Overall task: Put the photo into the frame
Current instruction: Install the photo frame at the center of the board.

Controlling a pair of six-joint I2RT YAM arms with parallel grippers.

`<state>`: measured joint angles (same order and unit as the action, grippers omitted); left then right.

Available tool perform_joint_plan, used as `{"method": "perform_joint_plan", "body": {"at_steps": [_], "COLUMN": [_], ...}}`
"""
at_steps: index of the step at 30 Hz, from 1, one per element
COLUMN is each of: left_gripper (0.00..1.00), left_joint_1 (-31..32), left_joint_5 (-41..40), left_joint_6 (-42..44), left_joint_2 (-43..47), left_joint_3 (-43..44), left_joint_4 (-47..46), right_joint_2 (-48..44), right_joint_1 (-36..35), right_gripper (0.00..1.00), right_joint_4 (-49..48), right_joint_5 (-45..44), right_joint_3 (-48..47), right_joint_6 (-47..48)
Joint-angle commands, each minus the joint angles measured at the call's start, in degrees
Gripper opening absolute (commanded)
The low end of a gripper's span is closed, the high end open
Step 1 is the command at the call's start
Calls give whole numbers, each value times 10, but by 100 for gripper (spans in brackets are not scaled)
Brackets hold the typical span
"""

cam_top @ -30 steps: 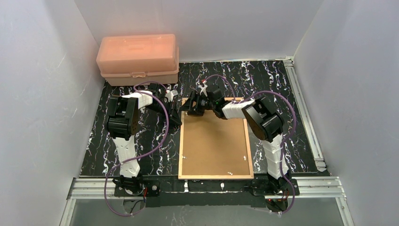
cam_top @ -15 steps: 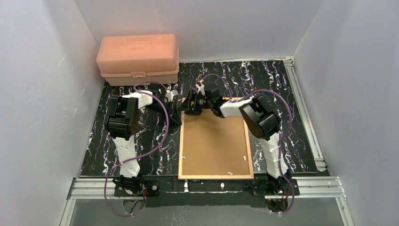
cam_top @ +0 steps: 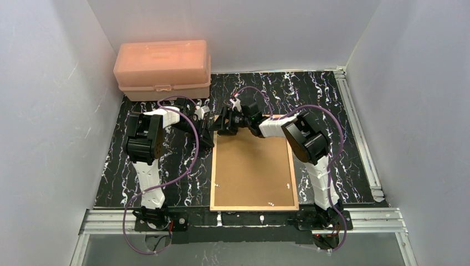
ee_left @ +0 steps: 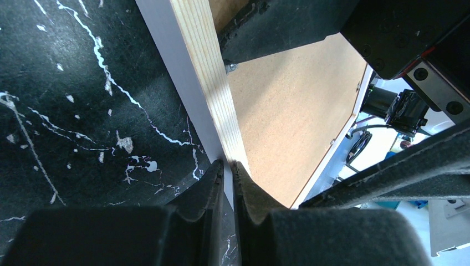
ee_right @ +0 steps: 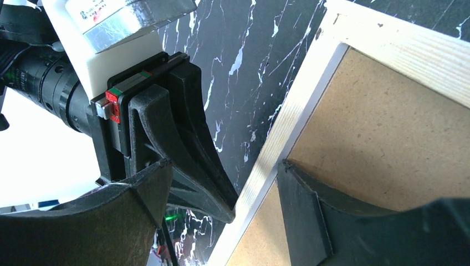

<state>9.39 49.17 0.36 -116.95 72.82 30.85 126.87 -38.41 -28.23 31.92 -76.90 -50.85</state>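
Observation:
The frame (cam_top: 212,172) lies back up on the table, light wood rim around a brown backing board (cam_top: 252,169). My left gripper (cam_top: 210,139) is shut on the frame's left rim near the far left corner. In the left wrist view the white edge and wood rim (ee_left: 205,72) run between its pads (ee_left: 228,164). My right gripper (cam_top: 223,124) hangs open over that same corner. In the right wrist view it (ee_right: 224,166) straddles the rim (ee_right: 399,47), one fingertip (ee_right: 294,188) on the backing board (ee_right: 388,133) and the other outside, beside the left gripper's finger (ee_right: 183,144). The photo is hidden.
A pink plastic box (cam_top: 162,67) stands at the back left, against the wall. White walls close in the table on three sides. An aluminium rail (cam_top: 357,138) runs along the table's right edge. Small metal tabs (cam_top: 289,185) sit along the frame's inner rim.
My right gripper has shifted slightly left toward the frame's far left corner and narrowed a touch. The left gripper and the frame have stayed put.

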Motion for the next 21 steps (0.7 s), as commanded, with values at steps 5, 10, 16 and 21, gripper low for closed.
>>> {"method": "perform_joint_plan", "body": {"at_steps": [5, 10, 16, 21], "left_gripper": [1, 0, 0, 0], "left_joint_1": [11, 11, 11, 11], "left_joint_5": [-44, -46, -45, -45], "left_joint_6": [18, 20, 19, 19], "left_joint_2": [-22, -20, -21, -22], "left_joint_3": [-4, -7, -5, -4], "left_joint_4": [-2, -1, -1, -1], "right_joint_2": [-6, -7, 2, 7], "right_joint_1": [-4, 14, 22, 18], "right_gripper": [78, 79, 80, 80], "right_joint_4": [56, 116, 139, 136], "right_joint_5": [26, 17, 6, 15], "right_joint_3": [-23, -60, -85, -77], "right_joint_6": [25, 74, 97, 93]}}
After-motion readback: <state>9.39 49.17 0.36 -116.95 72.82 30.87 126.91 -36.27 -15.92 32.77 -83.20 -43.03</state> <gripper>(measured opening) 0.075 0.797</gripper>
